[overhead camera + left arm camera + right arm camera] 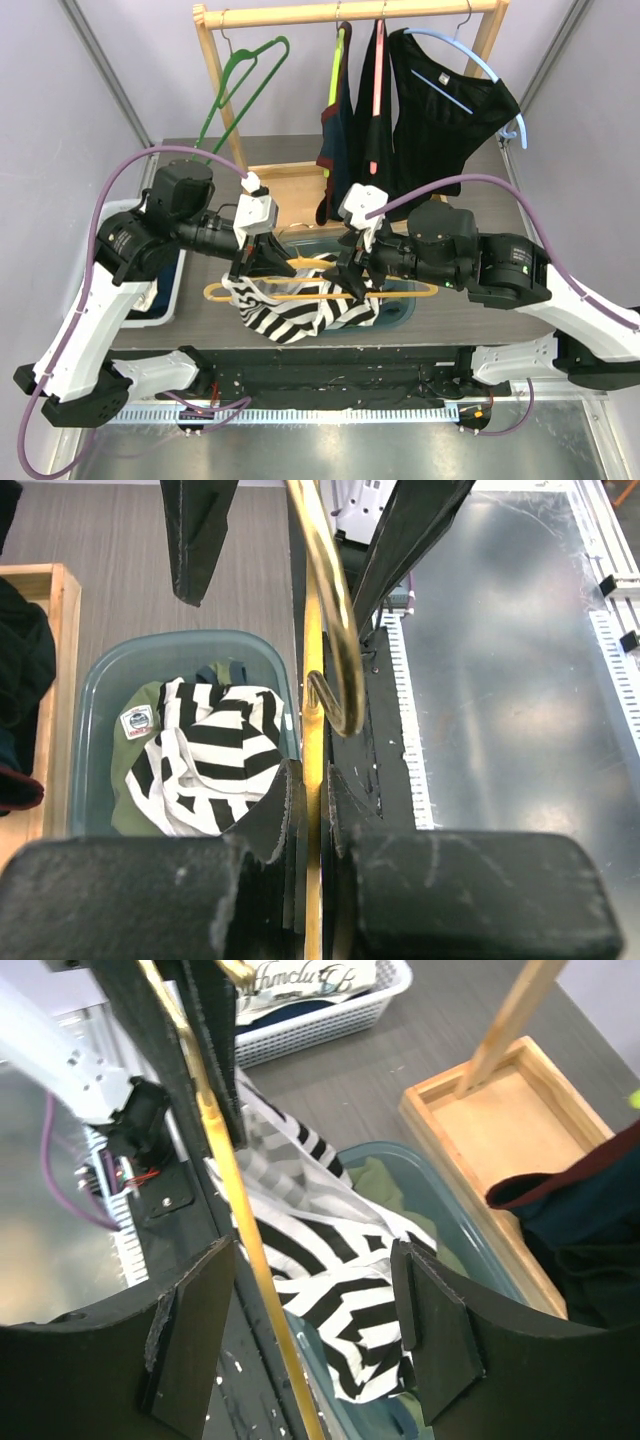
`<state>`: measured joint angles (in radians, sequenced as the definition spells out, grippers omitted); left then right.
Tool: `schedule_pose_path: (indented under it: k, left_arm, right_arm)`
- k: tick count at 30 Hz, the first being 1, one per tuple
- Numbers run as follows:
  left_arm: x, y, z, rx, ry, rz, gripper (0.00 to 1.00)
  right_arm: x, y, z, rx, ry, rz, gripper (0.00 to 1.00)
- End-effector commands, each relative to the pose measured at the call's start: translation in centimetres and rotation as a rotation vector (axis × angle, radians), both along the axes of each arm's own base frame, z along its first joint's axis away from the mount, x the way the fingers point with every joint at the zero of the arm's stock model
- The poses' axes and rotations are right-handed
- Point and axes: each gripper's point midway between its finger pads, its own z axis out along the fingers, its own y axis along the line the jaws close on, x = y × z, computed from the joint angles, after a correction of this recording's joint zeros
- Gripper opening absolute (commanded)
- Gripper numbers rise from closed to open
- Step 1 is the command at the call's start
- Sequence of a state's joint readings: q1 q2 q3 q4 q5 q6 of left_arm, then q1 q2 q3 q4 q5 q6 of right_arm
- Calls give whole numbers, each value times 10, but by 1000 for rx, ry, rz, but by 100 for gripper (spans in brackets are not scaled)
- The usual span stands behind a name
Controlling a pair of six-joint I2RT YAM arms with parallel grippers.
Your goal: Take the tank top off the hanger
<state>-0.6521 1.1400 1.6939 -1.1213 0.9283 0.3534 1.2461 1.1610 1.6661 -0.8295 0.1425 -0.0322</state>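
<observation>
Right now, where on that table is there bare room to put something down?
Bare table shows back right, between the rack's wooden base and the table's edge. A small strip lies free in front, between the white basket and the striped tank top. The middle is crowded: left gripper, right gripper, yellow hanger and teal bin meet there.

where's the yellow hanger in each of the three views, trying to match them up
Top external: the yellow hanger lies crosswise just below centre, across the striped tank top.
Left wrist: it runs straight up the middle, clamped in the left gripper.
Right wrist: a slanted bar left of centre.
Shared landmark: the striped tank top, seen in all three.
</observation>
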Motion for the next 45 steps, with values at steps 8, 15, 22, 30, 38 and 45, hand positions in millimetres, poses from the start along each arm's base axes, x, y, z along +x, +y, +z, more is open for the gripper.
schedule_pose_path:
  k: [8, 15, 22, 30, 38, 45]
  left_arm:
    - [-21, 1, 12, -38, -54, -91, 0]
    - [-26, 0, 17, -47, -54, -114, 0]
    - [-22, 1, 28, -75, -120, -92, 8]
    - [34, 17, 87, -140, -447, 223, 89]
    - [47, 42, 98, -142, -520, 381, 100]
    - [58, 33, 14, -23, -379, 382, 100]
  right_arm:
    - [-31, 4, 23, 64, 30, 169, 69]
    - [-26, 16, 11, 33, 55, 160, 67]
    - [-23, 16, 15, 60, 54, 131, 15]
    - [5, -23, 29, 285, 12, -122, 1]
    - [3, -57, 43, 346, -6, -177, 1]
    - [-1, -78, 80, 428, -43, -184, 1]
